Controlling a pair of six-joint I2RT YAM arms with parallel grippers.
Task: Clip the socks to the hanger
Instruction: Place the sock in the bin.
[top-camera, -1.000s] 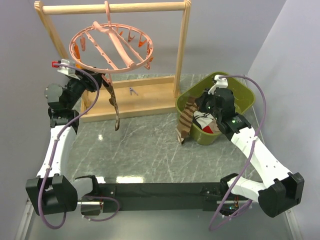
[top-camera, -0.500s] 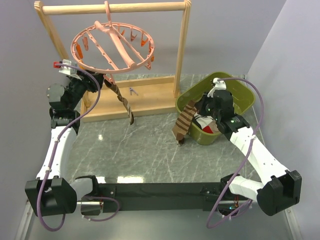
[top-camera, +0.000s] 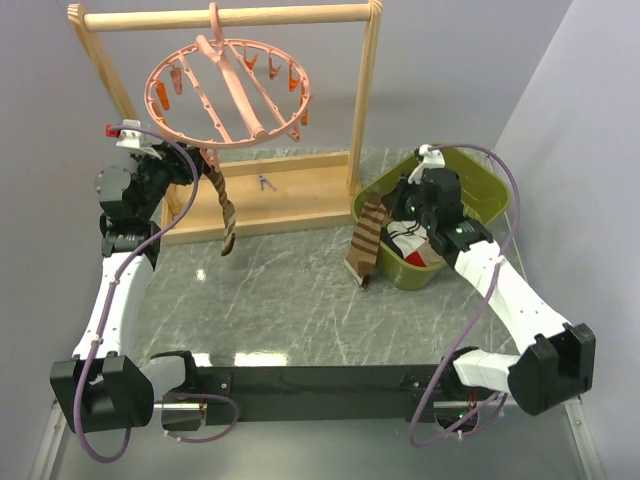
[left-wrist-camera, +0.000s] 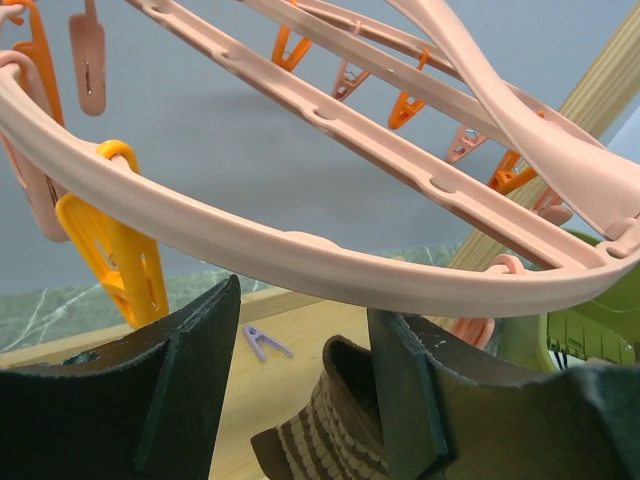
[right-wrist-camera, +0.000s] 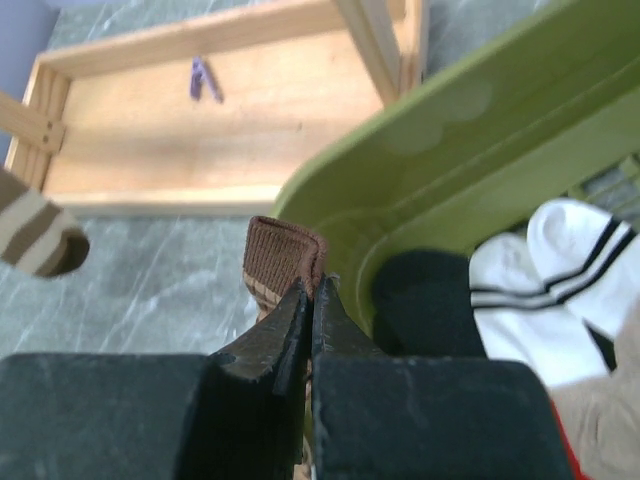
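The salmon-pink ring hanger (top-camera: 228, 90) hangs by its hook from the wooden rack's top bar. My left gripper (top-camera: 196, 166) sits just under its front rim (left-wrist-camera: 300, 262), jaws wide apart. One brown striped sock (top-camera: 222, 205) hangs down from there. Its cuff (left-wrist-camera: 345, 400) lies against the right finger (left-wrist-camera: 410, 400); what holds it up is hidden. A yellow clip (left-wrist-camera: 115, 250) hangs at the left. My right gripper (top-camera: 388, 205) is shut on the cuff (right-wrist-camera: 285, 250) of the second striped sock (top-camera: 364, 245), which dangles over the green bin's near rim.
The light wooden rack (top-camera: 371, 95) stands on a flat base (top-camera: 290, 200) with a loose purple clip (top-camera: 265, 182) on it. The green bin (top-camera: 485, 190) at the right holds white-black-red socks (top-camera: 408, 240), also seen in the right wrist view (right-wrist-camera: 545, 290).
The left sock swung right, then back left under the ring, and the ring tilted. My right gripper shifted slightly left and back with its sock.
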